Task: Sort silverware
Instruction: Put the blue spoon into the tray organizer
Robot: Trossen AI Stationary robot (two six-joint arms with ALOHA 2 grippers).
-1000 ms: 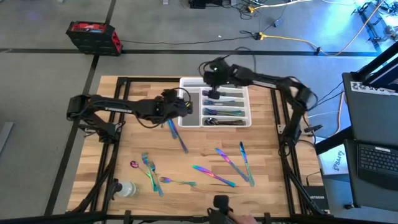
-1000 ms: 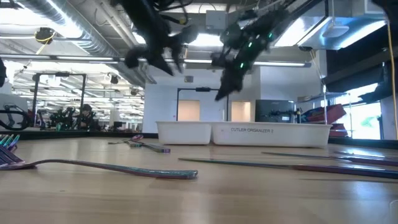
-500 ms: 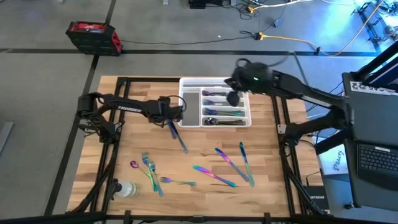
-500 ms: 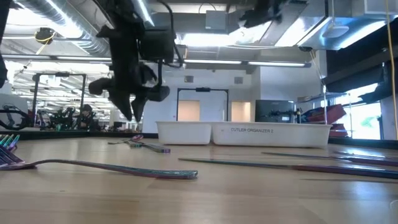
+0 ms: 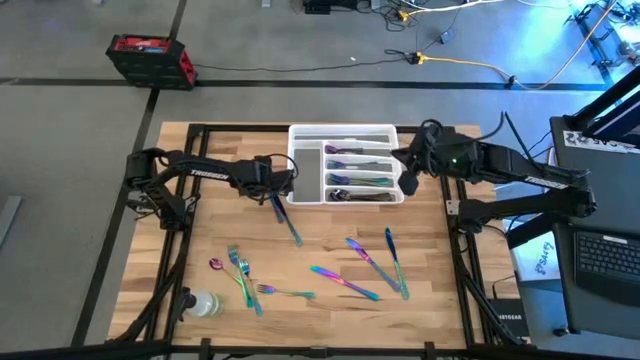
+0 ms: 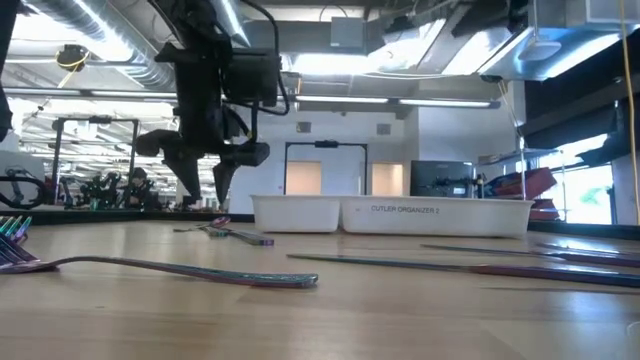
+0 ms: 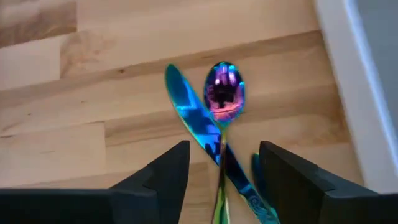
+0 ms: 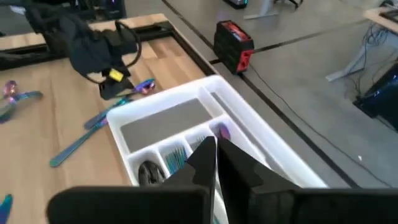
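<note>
A rainbow spoon (image 7: pixel 224 93) lies crossed over a rainbow knife (image 7: pixel 189 112) on the wood just left of the white tray (image 5: pixel 345 130). My left gripper (image 7: pixel 219 149) hangs open over them, pointing steeply down. One finger stands on each side of the spoon's handle, and its fingertips (image 6: pixel 190 195) are a little above the table. My right gripper (image 5: pixel 408 182) is shut and empty, up in the air at the tray's right end. More silverware lies in the tray's compartments (image 5: pixel 358 182). Loose forks (image 5: pixel 240 272) and knives (image 5: pixel 372 262) lie toward the near edge.
A clear bottle (image 5: pixel 203 304) lies at the near left corner, with a small spoon (image 5: pixel 215 264) and a fork (image 5: pixel 282 292) close by. Bare wood (image 5: pixel 200 225) spreads between the left arm and the near pieces. A laptop (image 5: pixel 605 255) sits off the table's right side.
My left gripper has dropped toward the spoon and knife beside the tray, tipped to point more steeply down, and opened wider. My right gripper has pulled back from above the tray toward the table's right edge, rising and staying shut. No silverware has moved.
</note>
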